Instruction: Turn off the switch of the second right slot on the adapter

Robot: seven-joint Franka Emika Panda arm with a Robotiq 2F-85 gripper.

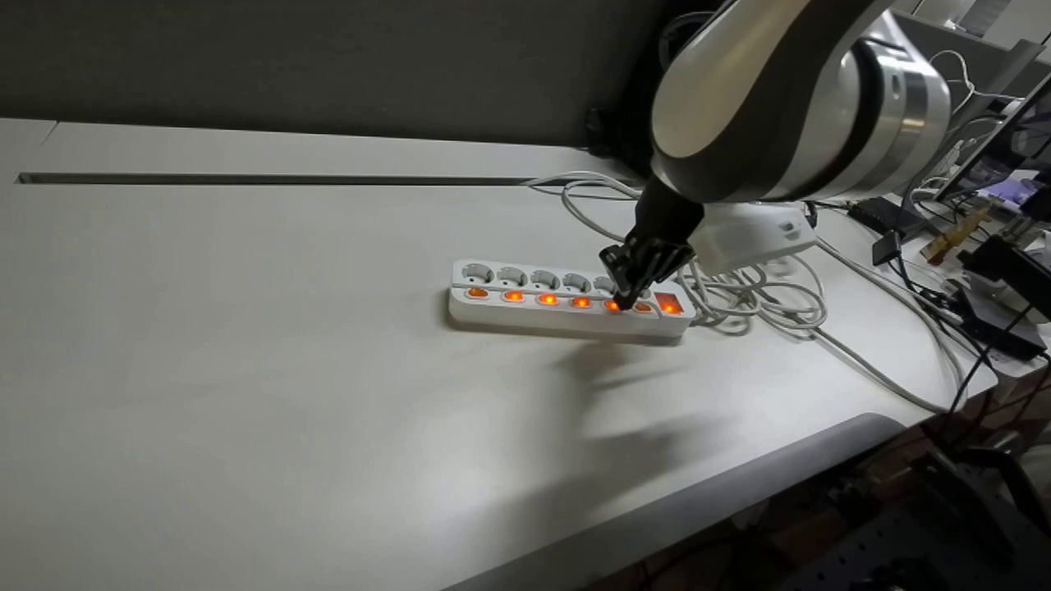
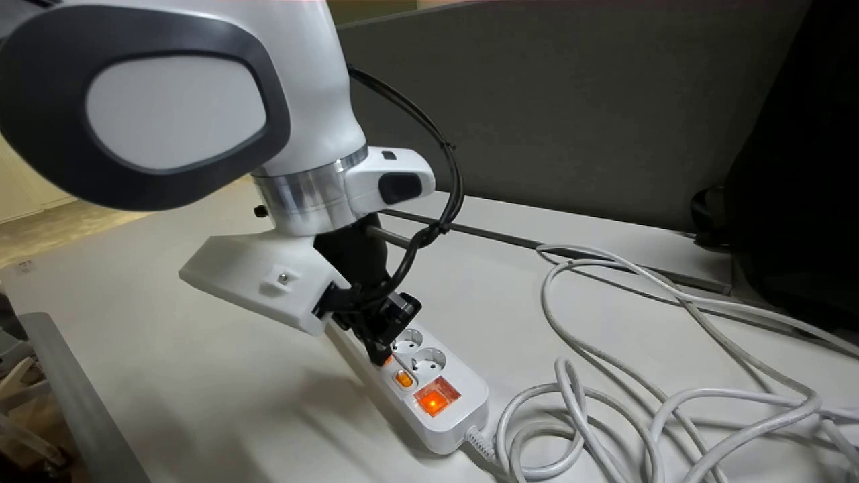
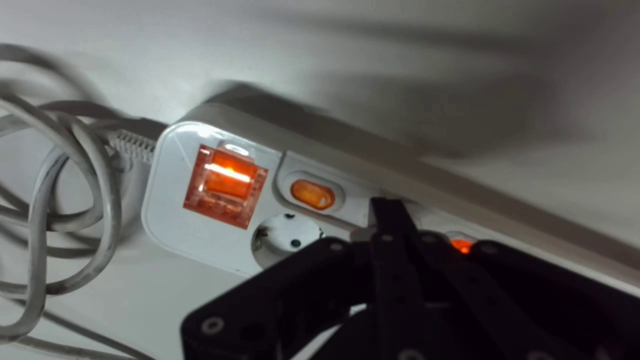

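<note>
Adapter (image 1: 566,318): white, long, laid flat on the table (image 1: 246,369) beneath the end effector (image 1: 626,300). Sockets (image 1: 544,281) are set in one row, orange switches (image 1: 548,300) in another, red main switch (image 3: 227,182) lit at the cable (image 3: 112,200) end. End switch (image 3: 312,194) next to it is dull; second switch (image 1: 610,304) from that end is lit, partly covered by the end effector's fingers (image 3: 390,270), which are held together. Contact can't be told. Whole switch row is shown in an exterior view only: far-end switch (image 1: 477,292) dull too, four between glowing. End socket (image 2: 429,364) by the main switch is shown uncovered in an exterior view, partly blocked in the wrist view, where the adapter's far end is cropped.
</note>
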